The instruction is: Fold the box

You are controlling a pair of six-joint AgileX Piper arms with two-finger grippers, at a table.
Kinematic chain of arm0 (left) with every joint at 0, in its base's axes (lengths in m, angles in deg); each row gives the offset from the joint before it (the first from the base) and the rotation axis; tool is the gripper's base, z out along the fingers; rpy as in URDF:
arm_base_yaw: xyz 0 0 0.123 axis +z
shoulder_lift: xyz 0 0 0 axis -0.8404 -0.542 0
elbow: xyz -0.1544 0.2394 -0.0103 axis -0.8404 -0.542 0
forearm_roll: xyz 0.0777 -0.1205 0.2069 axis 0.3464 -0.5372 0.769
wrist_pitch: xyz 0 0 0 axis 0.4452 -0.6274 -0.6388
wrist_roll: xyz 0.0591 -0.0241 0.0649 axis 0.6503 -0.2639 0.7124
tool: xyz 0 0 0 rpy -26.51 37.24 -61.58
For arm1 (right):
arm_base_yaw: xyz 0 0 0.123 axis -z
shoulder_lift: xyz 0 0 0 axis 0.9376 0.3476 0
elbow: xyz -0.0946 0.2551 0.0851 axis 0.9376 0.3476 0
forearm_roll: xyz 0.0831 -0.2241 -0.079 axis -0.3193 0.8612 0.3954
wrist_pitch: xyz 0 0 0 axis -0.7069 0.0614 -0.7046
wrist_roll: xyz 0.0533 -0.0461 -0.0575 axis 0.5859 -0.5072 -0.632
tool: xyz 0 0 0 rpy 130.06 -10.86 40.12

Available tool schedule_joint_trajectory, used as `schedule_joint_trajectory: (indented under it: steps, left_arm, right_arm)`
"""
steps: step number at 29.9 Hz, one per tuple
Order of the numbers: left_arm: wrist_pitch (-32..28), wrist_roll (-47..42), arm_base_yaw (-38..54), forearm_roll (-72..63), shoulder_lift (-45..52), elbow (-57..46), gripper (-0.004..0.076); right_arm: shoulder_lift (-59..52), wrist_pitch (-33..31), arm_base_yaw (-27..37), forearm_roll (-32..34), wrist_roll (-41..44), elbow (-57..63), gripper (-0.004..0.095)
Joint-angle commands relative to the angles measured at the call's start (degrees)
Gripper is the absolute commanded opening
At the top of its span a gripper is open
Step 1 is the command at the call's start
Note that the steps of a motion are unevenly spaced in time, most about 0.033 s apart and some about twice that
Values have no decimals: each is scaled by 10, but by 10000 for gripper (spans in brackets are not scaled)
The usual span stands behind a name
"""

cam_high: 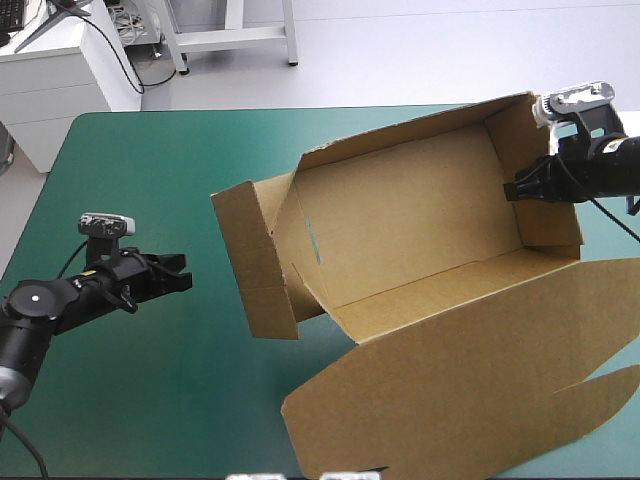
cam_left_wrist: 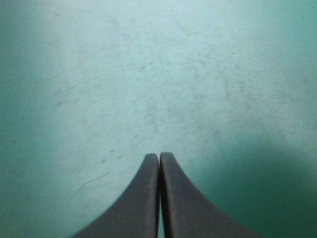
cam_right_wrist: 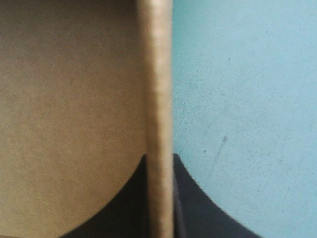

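The brown box [cam_high: 400, 220] lies mid-table as an open tray with its far and right walls raised, a side flap [cam_high: 255, 265] sticking out at the left and the big lid [cam_high: 470, 380] flat toward the front right. My right gripper [cam_high: 512, 188] is shut on the box's right end wall; in the right wrist view that wall's edge [cam_right_wrist: 157, 99] runs up between the black fingers [cam_right_wrist: 190, 203]. My left gripper [cam_high: 183, 273] sits at the left, apart from the box, its fingers [cam_left_wrist: 143, 198] shut into one arch over bare teal-green cover.
Teal-green cover [cam_high: 150, 180] lies open between the left gripper and the box's left flap. The lid reaches the table's front and right edges. A white cabinet [cam_high: 60, 70] stands beyond the far left corner.
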Motion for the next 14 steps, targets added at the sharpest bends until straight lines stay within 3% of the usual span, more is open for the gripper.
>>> schedule_joint_trajectory:
  steps: [1, 8, 11, 14]
  left_arm:
    - [45, 143, 0, -187, -41, 15, -9]
    - [135, 190, 0, -296, -124, 15, 1]
    - [215, 215, 0, -331, -153, 15, 88]
    - [316, 261, 0, -382, -172, 15, 275]
  right_arm:
    - [-19, -3, 5, -34, -1, -17, -19]
    - [-19, 5, 5, -40, -1, -17, -19]
    - [-19, 10, 5, -49, -1, -17, -19]
    - [-19, 12, 5, -58, -1, -17, -19]
